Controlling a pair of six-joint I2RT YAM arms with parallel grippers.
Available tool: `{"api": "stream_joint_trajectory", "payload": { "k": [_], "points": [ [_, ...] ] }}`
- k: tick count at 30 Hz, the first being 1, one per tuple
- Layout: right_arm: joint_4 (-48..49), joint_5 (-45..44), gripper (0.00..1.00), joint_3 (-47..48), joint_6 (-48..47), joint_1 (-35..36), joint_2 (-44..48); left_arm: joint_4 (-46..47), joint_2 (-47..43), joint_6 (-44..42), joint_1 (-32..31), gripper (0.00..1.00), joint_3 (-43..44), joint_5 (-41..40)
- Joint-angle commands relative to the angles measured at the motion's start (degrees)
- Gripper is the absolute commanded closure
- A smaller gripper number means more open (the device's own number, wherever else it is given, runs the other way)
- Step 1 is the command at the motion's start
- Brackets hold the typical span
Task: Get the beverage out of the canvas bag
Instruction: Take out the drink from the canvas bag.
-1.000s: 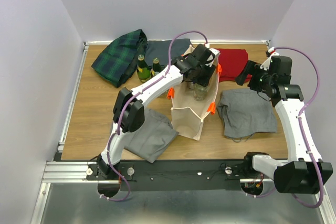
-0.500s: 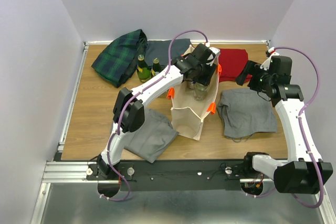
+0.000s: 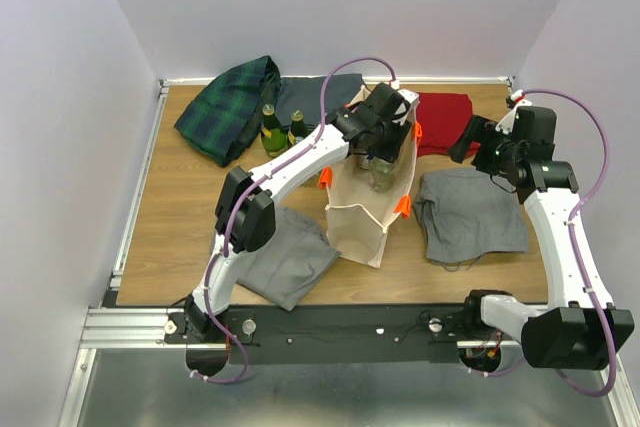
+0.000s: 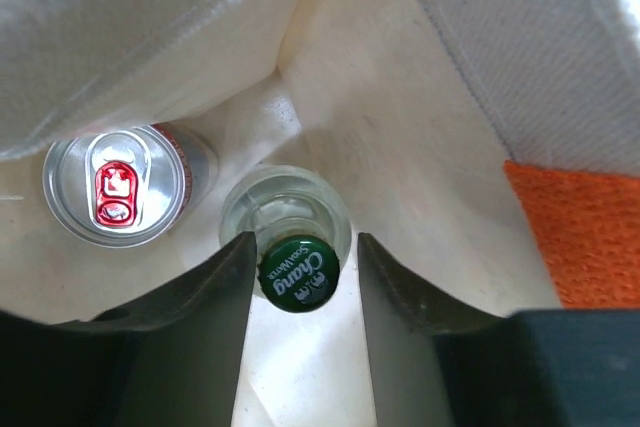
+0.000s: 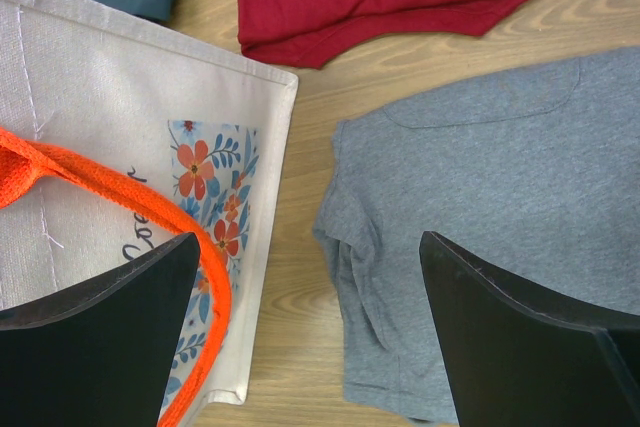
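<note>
The cream canvas bag (image 3: 360, 217) with orange handles (image 3: 403, 207) stands mid-table. My left gripper (image 3: 378, 152) reaches down into its mouth. In the left wrist view, the left gripper (image 4: 305, 247) is open. Its fingers stand either side of the green "Chang" cap (image 4: 298, 274) of a clear glass bottle (image 4: 285, 202). The left finger is at the cap's edge; the right one is apart from it. A silver can (image 4: 115, 185) with a red tab stands beside the bottle. My right gripper (image 3: 465, 142) (image 5: 308, 247) is open and empty above the wood beside the bag (image 5: 120, 97).
Two green bottles (image 3: 270, 129) stand at the back left by a plaid cloth (image 3: 230, 107). A red cloth (image 3: 445, 119) and a dark blue cloth (image 3: 320, 95) lie behind the bag. Grey garments lie at the right (image 3: 470, 212) and left front (image 3: 285, 257).
</note>
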State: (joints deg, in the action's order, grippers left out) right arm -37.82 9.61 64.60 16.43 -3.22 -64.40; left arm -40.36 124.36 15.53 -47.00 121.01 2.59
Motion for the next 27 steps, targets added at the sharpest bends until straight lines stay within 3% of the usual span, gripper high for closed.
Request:
{"api": "stream_joint_trajectory", "payload": {
  "k": [1, 16, 19, 20, 22, 23, 27],
  "points": [
    [-0.41, -0.03, 0.00, -0.26, -0.61, -0.38, 0.42, 0.63, 0.10, 0.20, -0.37, 0.50, -1.74, 0.48],
    [-0.50, -0.11, 0.00, -0.26, -0.61, -0.38, 0.42, 0.72, -0.08, 0.12, -0.37, 0.51, -2.36, -0.13],
    [-0.41, -0.11, 0.00, -0.18, -0.52, -0.38, 0.42, 0.46, 0.36, 0.20, -0.37, 0.64, -1.31, 0.05],
    [-0.50, -0.11, 0.00, -0.26, -0.60, -0.38, 0.42, 0.20, 0.62, 0.20, -0.37, 0.76, -0.87, 0.05],
    [-0.58, -0.20, 0.00, -0.26, -0.52, -0.38, 0.50, -0.16, 0.98, 0.20, -0.37, 0.87, -0.60, 0.05],
    [-0.50, -0.20, 0.00, -0.35, -0.52, -0.38, 0.50, -0.16, 0.80, 0.20, -0.37, 1.00, -0.69, 0.05],
    [-0.50, -0.29, 0.00, -0.26, -0.61, -0.47, 0.59, -0.42, 0.54, -0.24, -0.46, 1.00, -1.13, 0.14]
  ]
}}
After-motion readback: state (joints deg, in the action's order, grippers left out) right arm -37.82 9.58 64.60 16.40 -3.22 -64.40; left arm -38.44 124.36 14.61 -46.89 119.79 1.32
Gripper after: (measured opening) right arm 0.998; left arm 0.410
